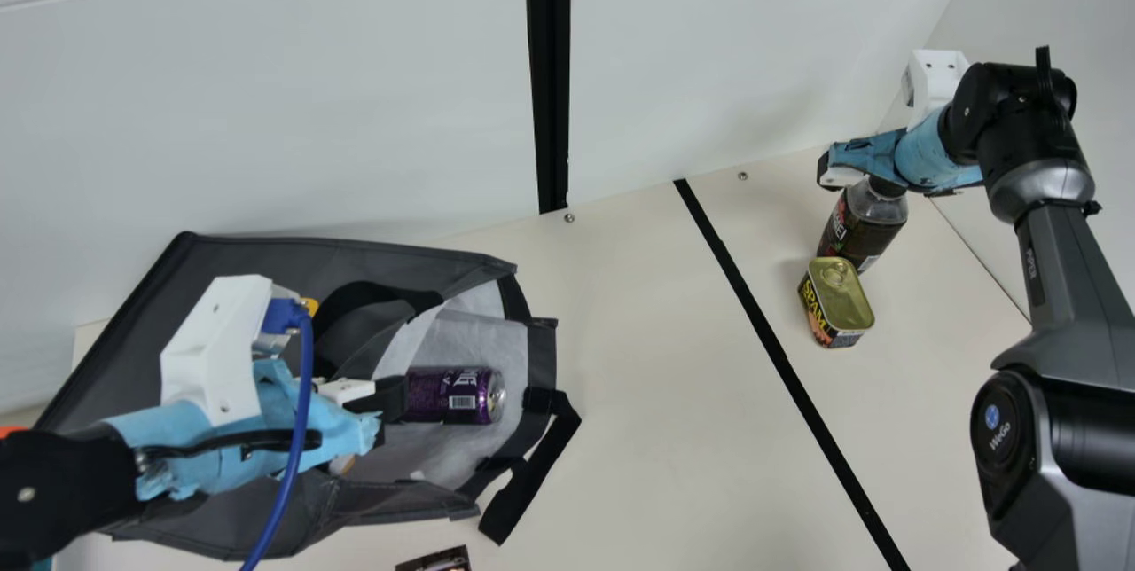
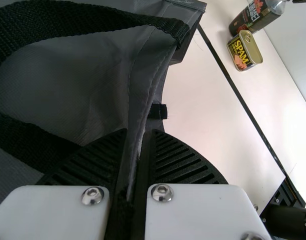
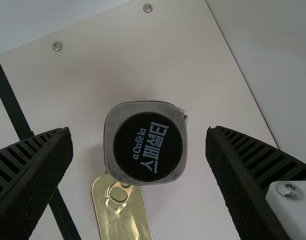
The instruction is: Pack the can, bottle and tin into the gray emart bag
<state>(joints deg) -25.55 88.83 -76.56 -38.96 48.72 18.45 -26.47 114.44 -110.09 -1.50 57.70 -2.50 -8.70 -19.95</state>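
The cream worktop [image 1: 674, 429] carries the gray bag [image 1: 115, 376], its open mouth facing right. The left hand [image 1: 387, 407] is at the bag's mouth, nearly closed, its ribbed fingers [image 2: 180, 160] pinching a fold of the bag's edge. The right hand [image 1: 889, 181] is well to the right of the bag, spread wide around the bottle's cap. The bottle [image 1: 858, 225] stands upright there, well apart from the bag. The purple can [image 1: 450, 395] lies on its side inside the bag's mouth. The tin [image 1: 838, 298], ring-pull up, is right of the bag, just beside the bottle.
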